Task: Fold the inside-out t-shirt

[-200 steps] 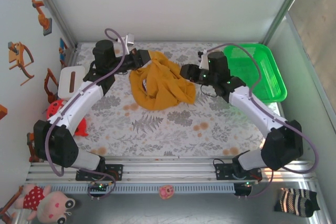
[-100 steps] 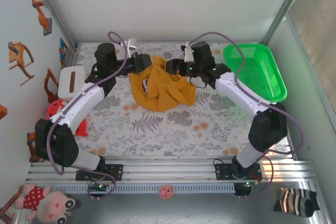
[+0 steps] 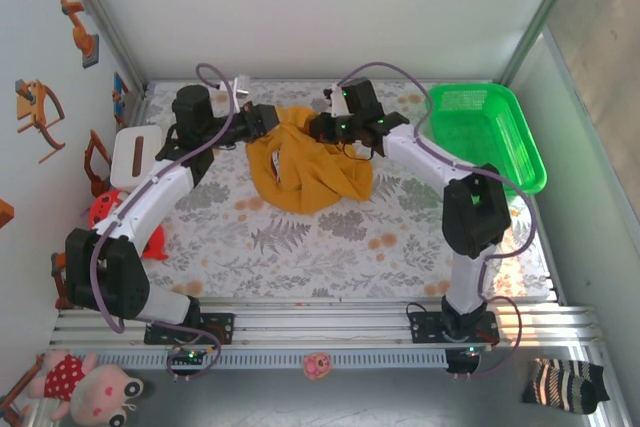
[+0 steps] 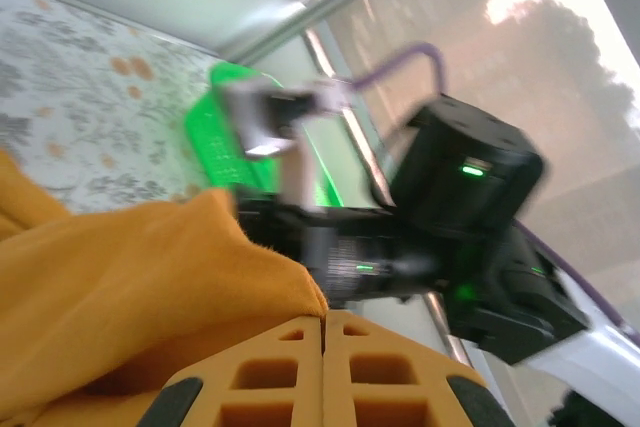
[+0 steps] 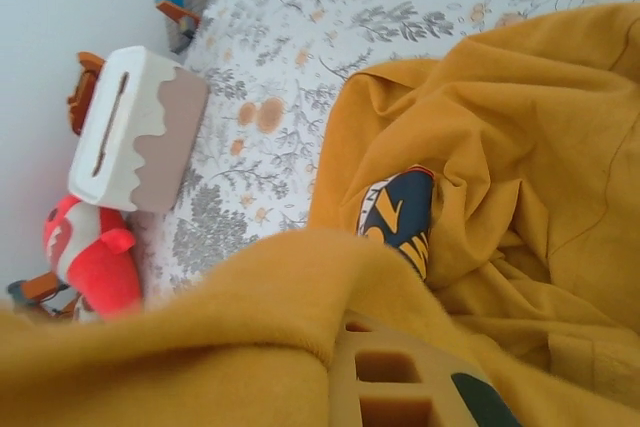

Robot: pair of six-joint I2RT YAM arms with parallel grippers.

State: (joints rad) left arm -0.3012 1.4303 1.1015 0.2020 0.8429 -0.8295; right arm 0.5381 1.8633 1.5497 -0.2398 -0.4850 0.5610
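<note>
Your mustard-yellow inside-out t-shirt (image 3: 305, 162) lies bunched in a heap on the floral table cover (image 3: 330, 237), toward the far middle, with its top edge lifted. In the right wrist view a dark printed patch (image 5: 400, 215) shows in one fold. You have the left gripper (image 3: 267, 118) at the upper left of that edge, its pads pressed flat together with cloth bulging against them, pinching the shirt. The right gripper (image 3: 318, 128) sits just beside it on the same edge. Fabric drapes over its finger (image 5: 425, 359), and it looks clamped on a fold, though the cloth hides the tips. The green plastic basket (image 3: 490, 137) stands well apart at far right, and a white slotted box (image 3: 135, 154) at far left.
</note>
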